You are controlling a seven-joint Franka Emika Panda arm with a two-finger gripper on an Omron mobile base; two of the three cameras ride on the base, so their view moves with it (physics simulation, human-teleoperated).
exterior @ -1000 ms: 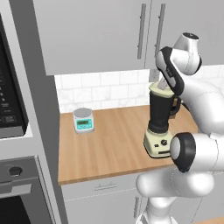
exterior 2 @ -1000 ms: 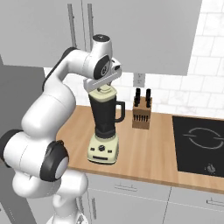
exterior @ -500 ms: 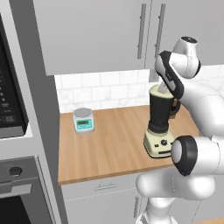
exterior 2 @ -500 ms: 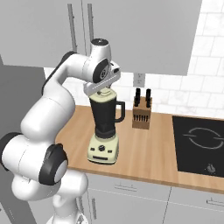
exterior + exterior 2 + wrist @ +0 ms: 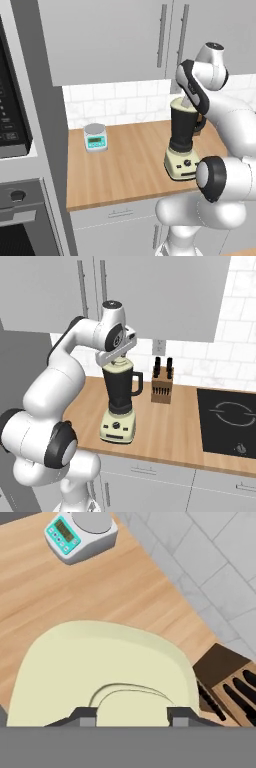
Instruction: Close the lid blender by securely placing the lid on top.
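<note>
Hand view shows the hand [image 5: 132, 716] gripping the lid [image 5: 100, 672] knob.

Wooden counter [image 5: 125, 160] — white tiled wall [image 5: 235, 351], grey cabinets [image 5: 110, 40].

You are looking at a light wooden countertop [image 5: 125, 165] that runs along a white tiled wall, above grey drawer fronts. A small grey scale [image 5: 95, 137] with a teal display stands near the wall toward the counter's left end. The blender [image 5: 120, 403], cream base and dark jar, stands upright closer to the front edge. Just beside it, nearer the wall, sits a wooden knife block [image 5: 162, 387] with dark handles. A black cooktop [image 5: 227, 421] is set flush into the counter's right end.
</note>
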